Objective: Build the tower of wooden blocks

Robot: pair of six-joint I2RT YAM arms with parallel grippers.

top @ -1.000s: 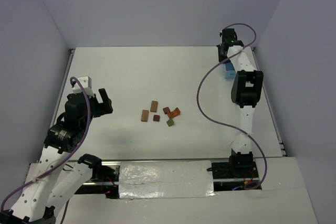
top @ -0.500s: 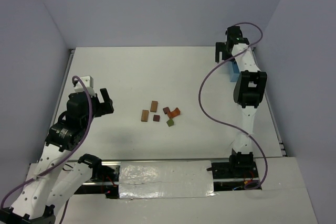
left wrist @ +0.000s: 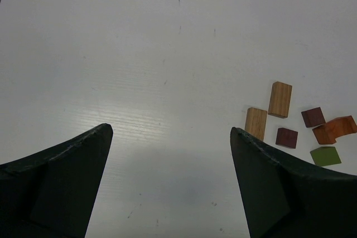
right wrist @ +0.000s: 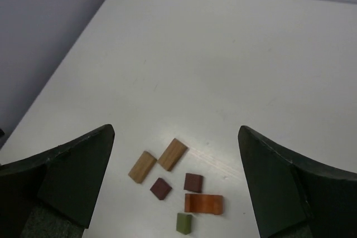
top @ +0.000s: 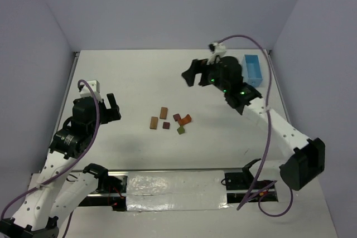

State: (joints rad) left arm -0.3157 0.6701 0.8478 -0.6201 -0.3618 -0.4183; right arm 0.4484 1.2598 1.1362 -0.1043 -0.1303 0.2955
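Six loose pieces of the wood block tower (top: 166,125) lie unstacked between left gripper (top: 110,108) and right gripper (top: 193,72), both spread, empty; we'd centre squarely over a tan block (right wrist: 172,154) first

Bright, even light — soft shadows, sharp.

Blocks (top: 166,125) clustered centrally (apparently unstacked); tray (top: 254,69) behind, far right.

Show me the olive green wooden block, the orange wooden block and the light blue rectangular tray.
Olive green wooden block (right wrist: 184,223): right wrist view, top face.
Orange wooden block (right wrist: 203,203): right wrist view, top face.
Light blue rectangular tray (top: 254,69): top external view, bare inner floor.
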